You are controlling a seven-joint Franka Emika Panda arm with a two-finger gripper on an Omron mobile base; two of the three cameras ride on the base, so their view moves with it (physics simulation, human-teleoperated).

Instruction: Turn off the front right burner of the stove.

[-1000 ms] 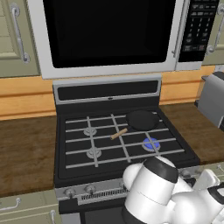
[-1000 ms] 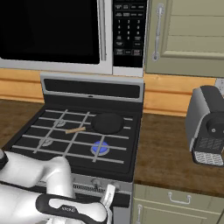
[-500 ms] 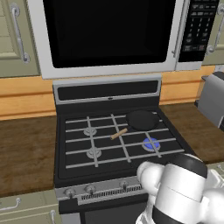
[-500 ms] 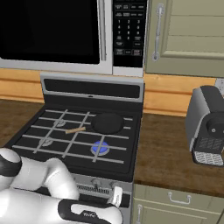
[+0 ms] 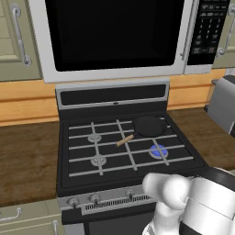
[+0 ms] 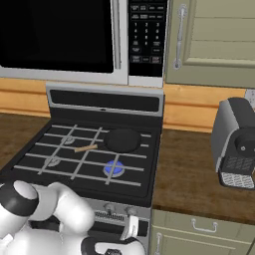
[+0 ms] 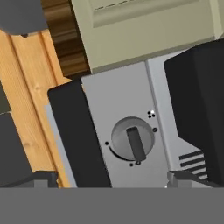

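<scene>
The front right burner on the stove glows blue, so nothing is done: the gripper, jaws apart, faces 1 knob, not yet touching it.

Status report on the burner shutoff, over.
Gripper open, lined up on a silver knob, not touching. Front right burner glowing blue. Nothing between jaws and knob.

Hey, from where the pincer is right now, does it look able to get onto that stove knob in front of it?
Probably yes. In the hand view the silver knob sits between the open pincer's fingertips, with bare silver knob strip around it and nothing in between. The front right burner glows blue, so it is lit.
</scene>
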